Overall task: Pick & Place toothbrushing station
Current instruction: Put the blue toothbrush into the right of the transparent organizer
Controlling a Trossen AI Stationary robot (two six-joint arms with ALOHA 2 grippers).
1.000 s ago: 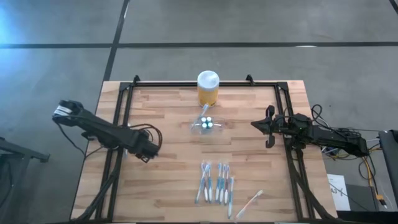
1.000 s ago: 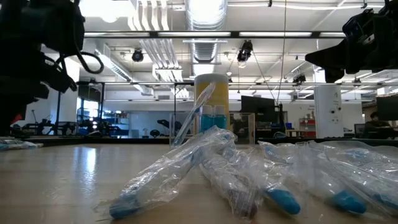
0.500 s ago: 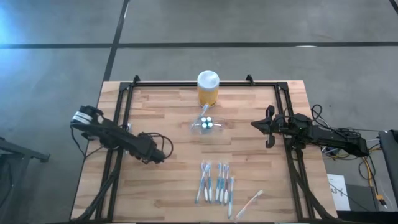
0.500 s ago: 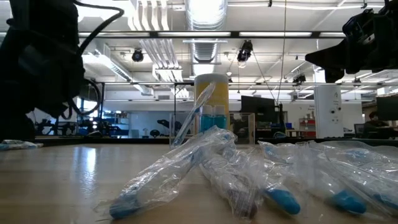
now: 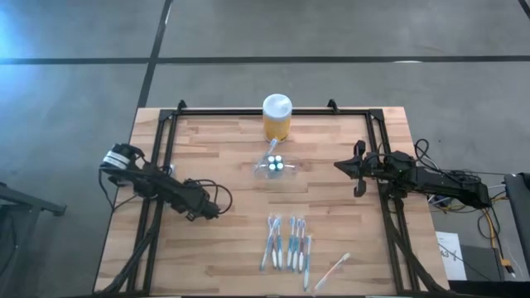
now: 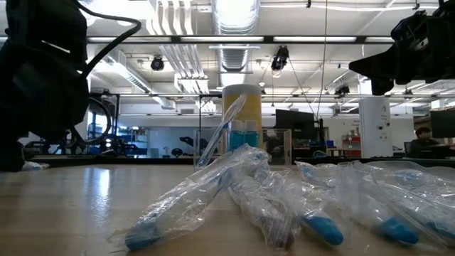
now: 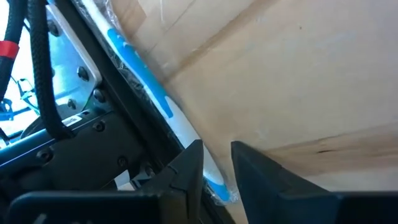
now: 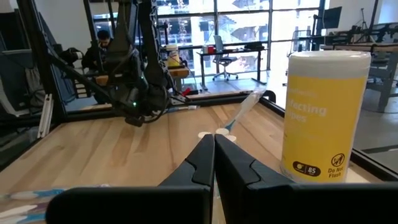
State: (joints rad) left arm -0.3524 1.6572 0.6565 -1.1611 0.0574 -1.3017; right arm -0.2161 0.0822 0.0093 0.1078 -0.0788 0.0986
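Observation:
The toothbrushing station (image 5: 275, 165), a small clear holder with one toothbrush leaning in it, stands on the table's middle, just near of the yellow jar (image 5: 277, 117). It also shows in the right wrist view (image 8: 219, 132) and the low view (image 6: 245, 144). My left gripper (image 5: 209, 210) is low over the table's left half, left of and nearer than the station. Its fingers (image 7: 191, 167) stand a narrow gap apart. My right gripper (image 5: 338, 165) is shut and empty, above the table to the right of the station, pointing at it (image 8: 214, 142).
Several wrapped toothbrushes (image 5: 286, 243) lie near the front edge, one more (image 5: 333, 269) to their right. Another wrapped toothbrush (image 7: 140, 84) lies along the dark frame rail by my left gripper. Black frame rails (image 5: 156, 190) run along both table sides. A person (image 8: 102, 46) sits beyond the table.
My left arm has swung a little toward the table's right and near edges and has come down closer to the table. My right arm and the station have kept still.

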